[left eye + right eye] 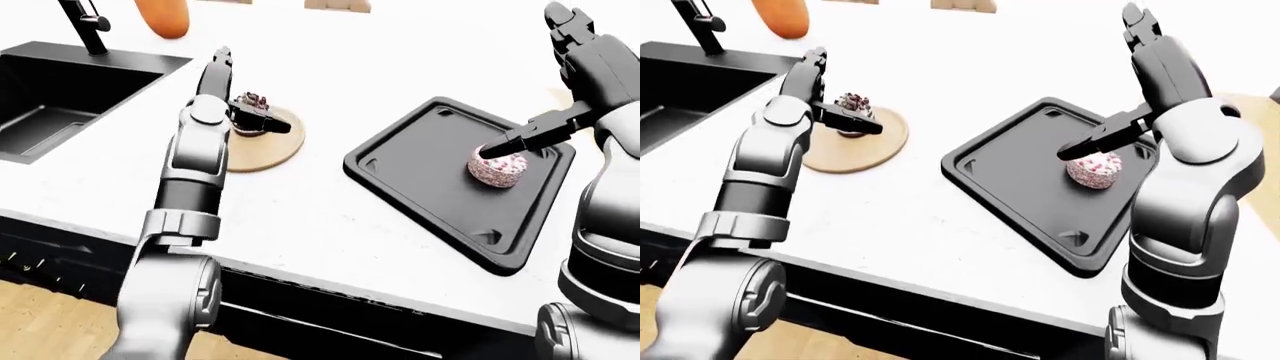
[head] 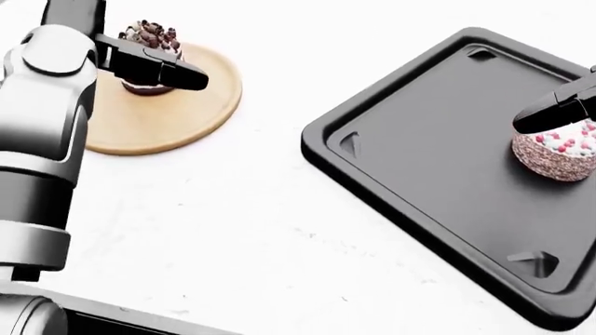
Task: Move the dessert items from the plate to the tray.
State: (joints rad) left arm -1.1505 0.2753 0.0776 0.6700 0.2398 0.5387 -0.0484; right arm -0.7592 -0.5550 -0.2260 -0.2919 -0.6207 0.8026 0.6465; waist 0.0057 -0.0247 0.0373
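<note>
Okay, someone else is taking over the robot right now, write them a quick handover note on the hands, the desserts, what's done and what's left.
Left hand: open, a finger stretched across the chocolate-topped cupcake; no closed grasp visible.
Right hand: open, raised over the tray, one finger pointing sideways well above the sprinkled donut; not gripping it.
Wooden plate: holds only the cupcake.
Black tray: donut sits toward its right side in the head view.
Done: donut is on the tray.
Left: grasp the cupcake, carry it to the tray, release.
</note>
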